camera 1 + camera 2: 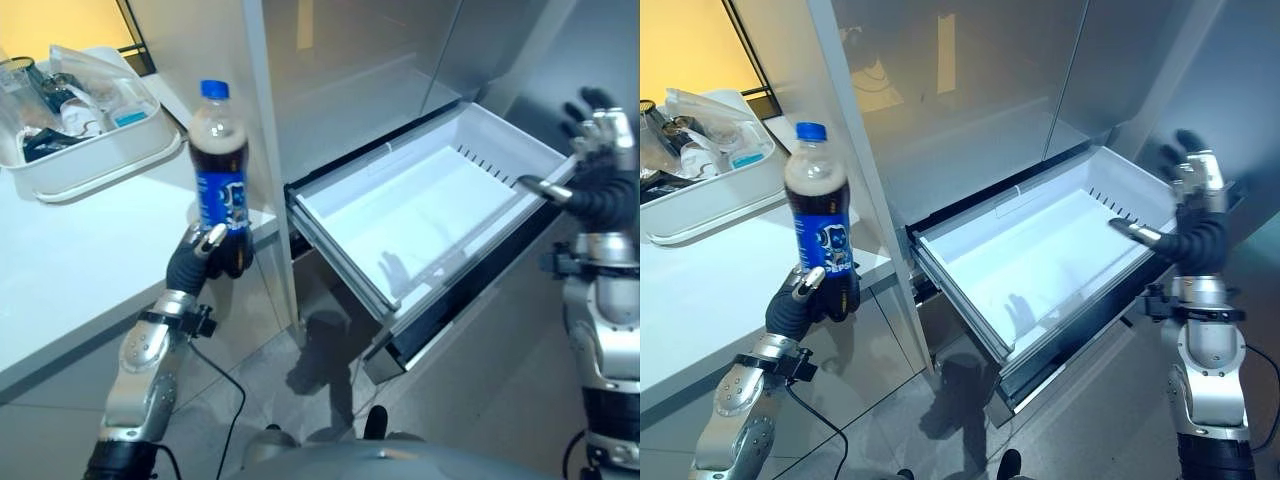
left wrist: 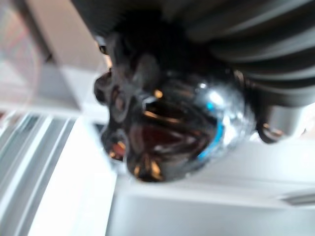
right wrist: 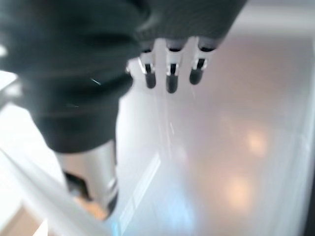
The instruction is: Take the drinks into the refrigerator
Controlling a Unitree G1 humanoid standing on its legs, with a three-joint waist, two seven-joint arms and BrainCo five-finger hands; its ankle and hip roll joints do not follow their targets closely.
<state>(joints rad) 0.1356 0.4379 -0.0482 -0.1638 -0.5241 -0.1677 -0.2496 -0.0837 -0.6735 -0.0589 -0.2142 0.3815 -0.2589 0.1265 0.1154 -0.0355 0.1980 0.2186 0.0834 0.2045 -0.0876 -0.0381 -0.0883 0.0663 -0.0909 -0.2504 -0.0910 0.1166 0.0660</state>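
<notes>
The left hand is clamped around the lower body of a cola bottle, leaving its base exposed. In the left wrist view the lobed bottom of the bottle appears blurred. The bottle is smooth clear plastic with dark liquid, a blue label and blue cap, upright, long axis vertical, cap toward 12 o'clock. It is held at 9 o'clock of the white, glossy, rectangular refrigerator drawer, pulled open. The right hand, fingers straight and apart, hangs by the drawer's 3 o'clock corner. A white tray of partly cropped clutter sits on the counter at 10 o'clock.

Dark cola bottle with blue cap and label; white drawer.
</notes>
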